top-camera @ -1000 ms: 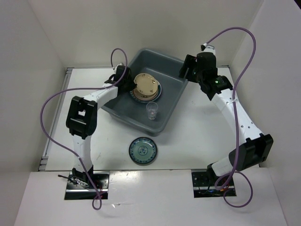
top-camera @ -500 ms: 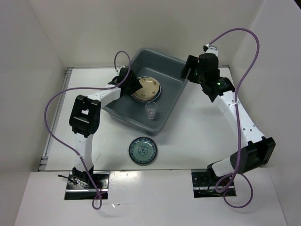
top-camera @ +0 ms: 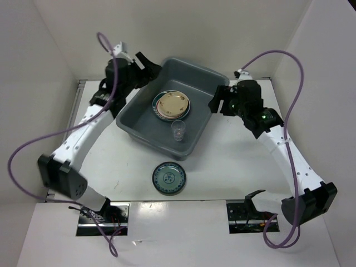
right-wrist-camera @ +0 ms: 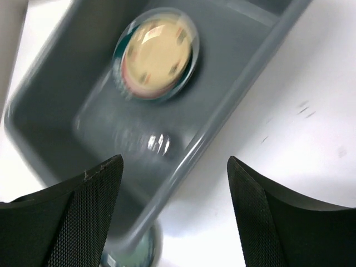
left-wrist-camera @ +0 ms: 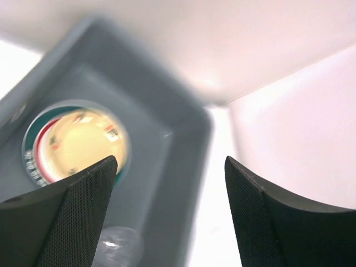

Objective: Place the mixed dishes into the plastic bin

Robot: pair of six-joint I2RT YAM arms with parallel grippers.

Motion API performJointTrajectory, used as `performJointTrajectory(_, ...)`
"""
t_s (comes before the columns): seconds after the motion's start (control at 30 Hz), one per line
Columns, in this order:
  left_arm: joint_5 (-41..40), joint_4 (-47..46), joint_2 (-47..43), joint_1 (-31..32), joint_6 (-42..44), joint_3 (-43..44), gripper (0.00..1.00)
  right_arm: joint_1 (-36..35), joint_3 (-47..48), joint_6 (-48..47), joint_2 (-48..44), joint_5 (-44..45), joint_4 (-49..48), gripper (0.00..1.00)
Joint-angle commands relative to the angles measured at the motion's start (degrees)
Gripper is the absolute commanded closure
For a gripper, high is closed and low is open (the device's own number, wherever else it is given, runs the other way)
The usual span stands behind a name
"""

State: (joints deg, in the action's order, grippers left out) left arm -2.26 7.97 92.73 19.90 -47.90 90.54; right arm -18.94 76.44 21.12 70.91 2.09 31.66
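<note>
The grey plastic bin (top-camera: 194,67) holds a stack of plates (top-camera: 172,105) with a beige one on top, and a clear cup (top-camera: 178,130) near its front wall. A dark teal patterned plate (top-camera: 168,178) lies on the table in front of the bin. My left gripper (top-camera: 151,65) hangs open and empty over the bin's far-left corner. In its wrist view the left gripper (left-wrist-camera: 169,167) looks down on the stack (left-wrist-camera: 75,142) and the cup (left-wrist-camera: 114,245). My right gripper (top-camera: 216,100) is open and empty beside the bin's right rim (right-wrist-camera: 222,128). The right wrist view shows the stack (right-wrist-camera: 157,53) and the teal plate (right-wrist-camera: 133,253).
White walls close in the table at the back and on both sides. Purple cables loop from both arms. The bin stands at an angle in the middle of the back half of the table.
My left gripper has opened, left the beige plate on the stack and pulled up and back to the bin's far-left corner. My right gripper has moved toward the bin's right rim.
</note>
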Motion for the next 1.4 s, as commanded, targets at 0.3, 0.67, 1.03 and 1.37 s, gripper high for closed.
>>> performJointTrajectory(0.3, -12.33, 11.88, -28.64, 1.19, -1.4, -14.07, 0.11, -22.01, -18.67, 13.49, -4.2, -11.92, 12.02, 0.27)
performJointTrajectory(0.67, -7.93, 12.69, -30.93, 1.19, -4.31, -21.45, 0.05, -30.19, -38.89, 31.34, -15.19, -19.75, 4.57, 0.28)
performJointTrajectory(1.03, -16.99, 9.09, -32.26, 1.19, 8.17, -20.58, 0.01, -30.19, -52.88, 46.8, -15.19, -14.76, -18.37, 0.29)
performJointTrajectory(1.37, -15.23, 6.1, -37.09, 1.19, 8.26, -27.34, 0.01, -40.63, -65.61, 70.62, -24.15, -0.52, -27.88, 0.38)
